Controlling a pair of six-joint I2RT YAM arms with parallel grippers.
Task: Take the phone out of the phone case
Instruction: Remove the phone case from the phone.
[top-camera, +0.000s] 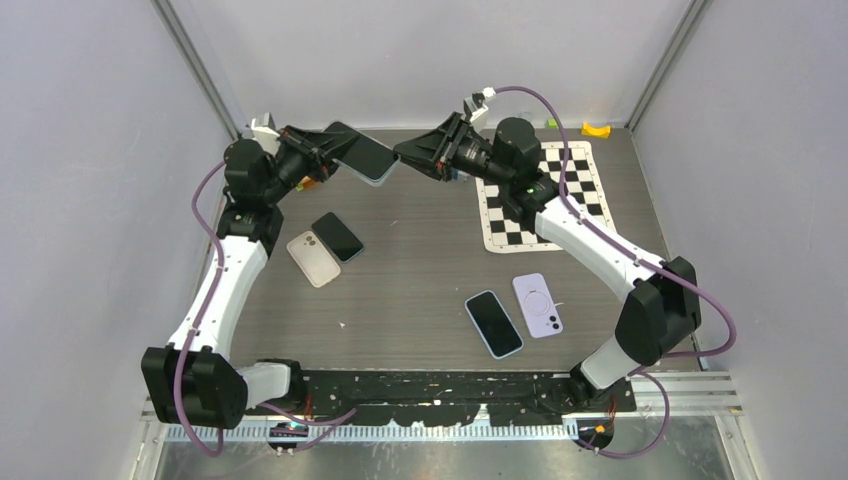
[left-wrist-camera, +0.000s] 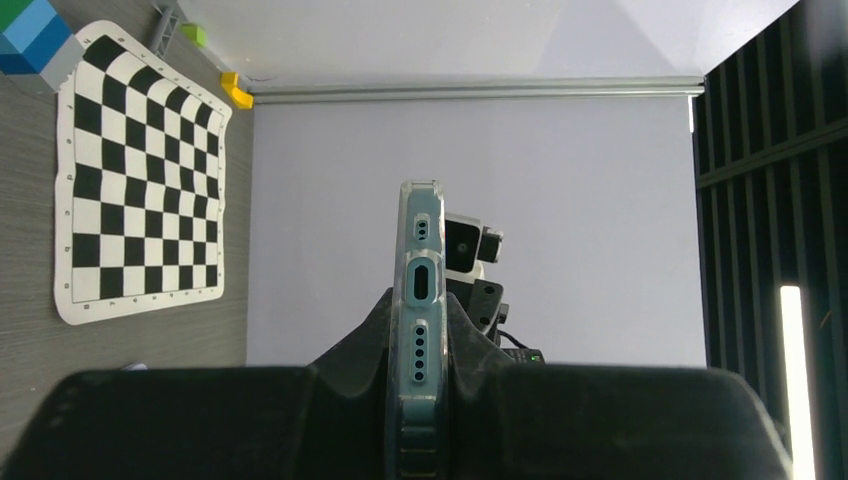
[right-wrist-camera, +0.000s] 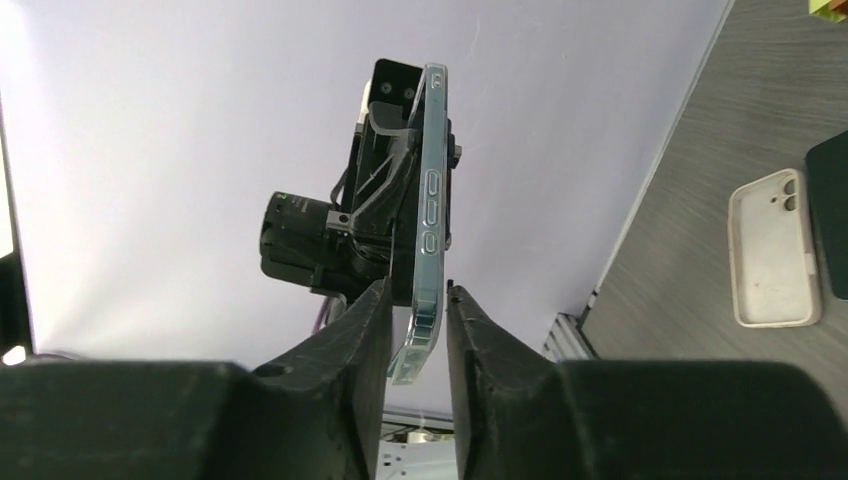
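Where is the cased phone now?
In the top view, the cased phone is held above the rear left of the table by the left gripper, the right gripper flanking its other end.

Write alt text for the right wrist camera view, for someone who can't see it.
A clear-cased phone, seen edge-on, stands between the two dark fingers of the right tool; whether they pinch it is unclear. The left tool holds it from behind. At right, a cream phone or case lies flat on the grey table.
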